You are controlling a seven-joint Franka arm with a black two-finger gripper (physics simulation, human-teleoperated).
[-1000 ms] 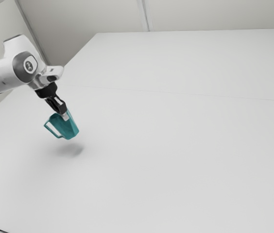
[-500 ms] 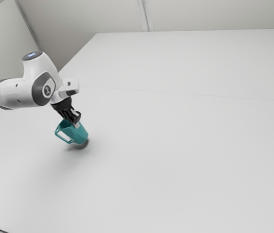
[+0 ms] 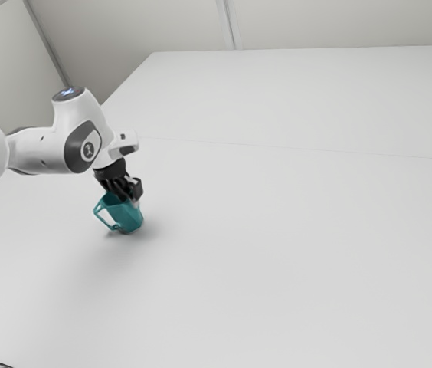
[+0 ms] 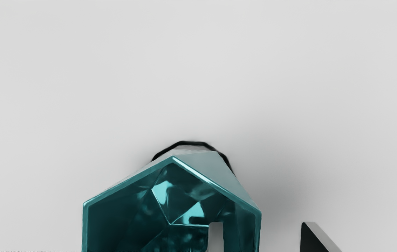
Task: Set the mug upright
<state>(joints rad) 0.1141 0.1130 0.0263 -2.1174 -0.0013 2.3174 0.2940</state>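
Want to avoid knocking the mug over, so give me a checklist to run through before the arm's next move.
1. Mug opening faces up toward the gripper: ok.
2. Mug base flat on the table: cannot tell; its underside is hidden.
3. Gripper open, with a gap on both sides of the mug's near wall: ok.
4. Neither finger overlapping the mug opening: not ok; in the wrist view one finger does, the other stands outside the wall.
5. Fingertips above the rim: cannot tell.
6. Handle away from the fingers: ok, it points toward the exterior view's left.
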